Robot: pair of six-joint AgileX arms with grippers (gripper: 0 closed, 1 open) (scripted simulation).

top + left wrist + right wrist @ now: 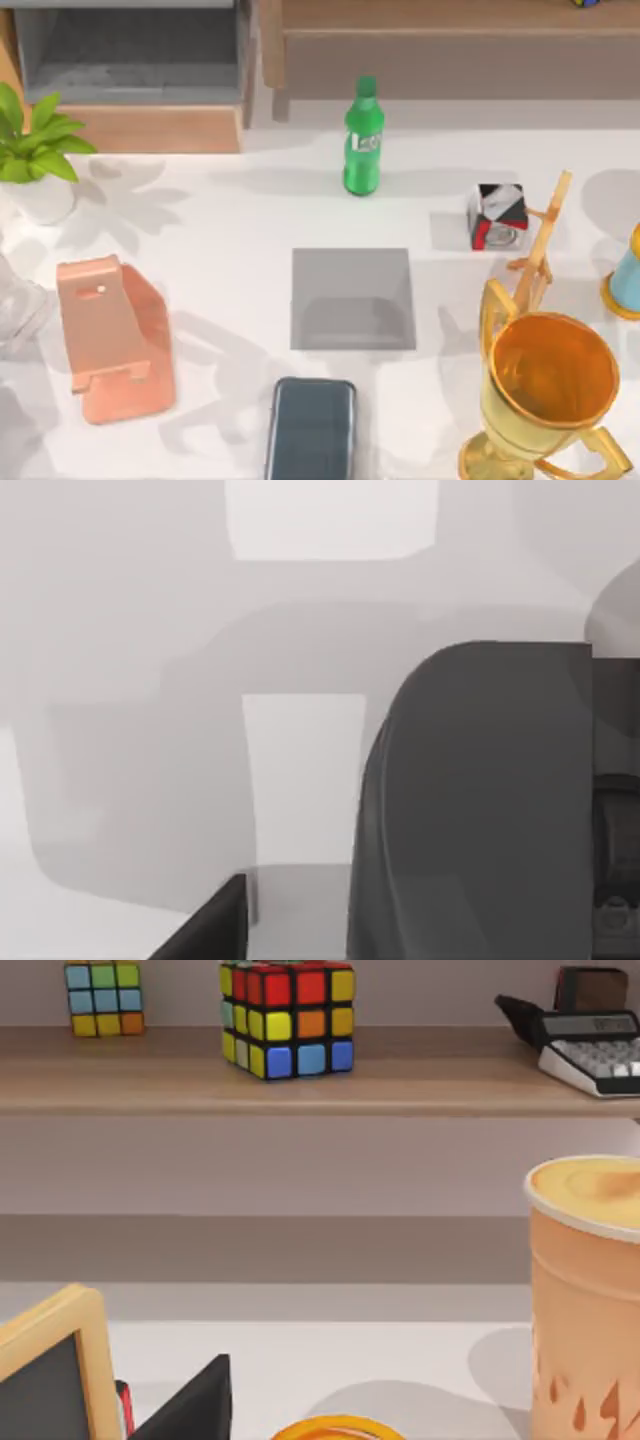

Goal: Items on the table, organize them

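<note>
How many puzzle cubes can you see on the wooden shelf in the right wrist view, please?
2: a large puzzle cube near the shelf's middle, and a smaller puzzle cube farther along it. More may sit beyond the picture's edges.

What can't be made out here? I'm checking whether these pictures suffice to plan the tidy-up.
- Smartphone: top view, near end cut off by the picture's lower edge.
- Trophy cup: top view, base cut off by the same edge.
- Dark rounded object: left wrist view, too close to identify.
- Left and right grippers: open or shut cannot be told.
</note>
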